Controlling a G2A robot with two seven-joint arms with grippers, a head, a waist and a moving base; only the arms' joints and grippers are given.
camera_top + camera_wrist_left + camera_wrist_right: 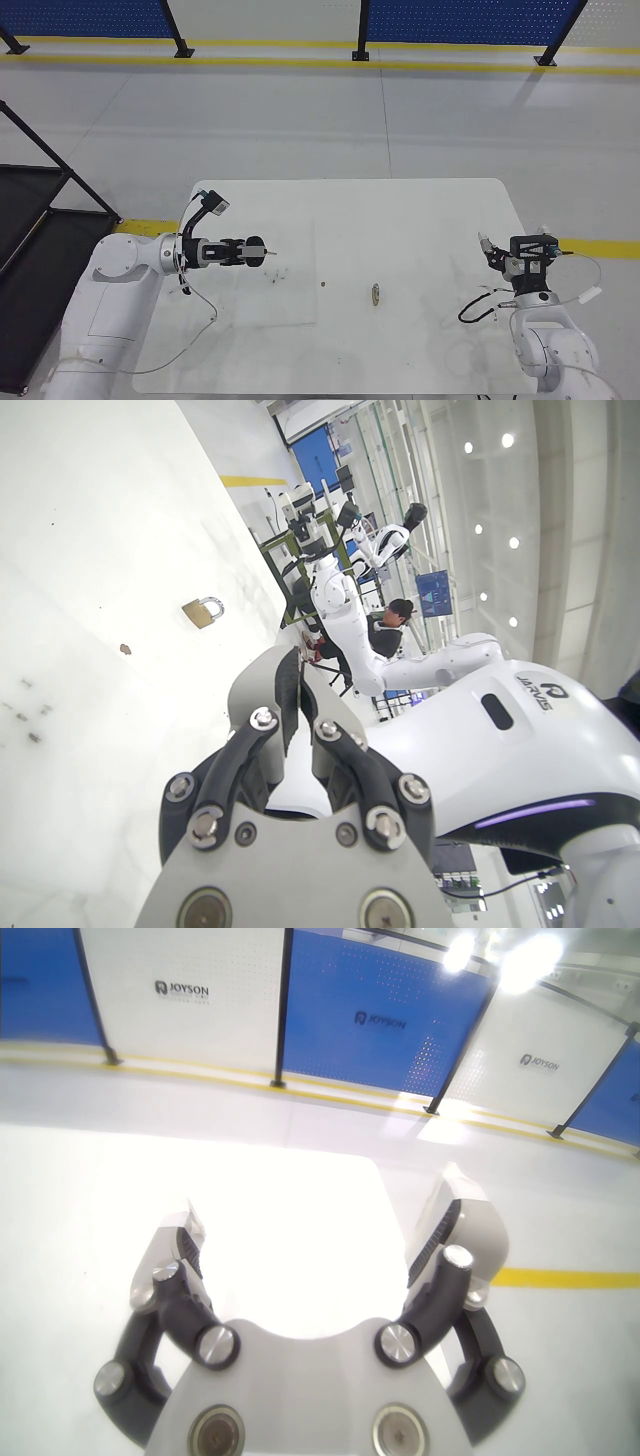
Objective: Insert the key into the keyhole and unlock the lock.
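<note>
Lying on one white table (420,230), one brass padlock (202,612), left hand (300,662) clenched, right hand (322,1200) released.

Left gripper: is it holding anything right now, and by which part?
The left gripper looks shut on the key, pinched by its head, with the thin blade sticking out beyond it. It is too small to be sure.

- Lock (199,614): brass-coloured metal body, shiny silver shackle.
- Table (90,525): white, smooth, with dark specks.
- My right fingers (477,1223): smooth grey shells, ribbed black pads (440,1233).
</note>
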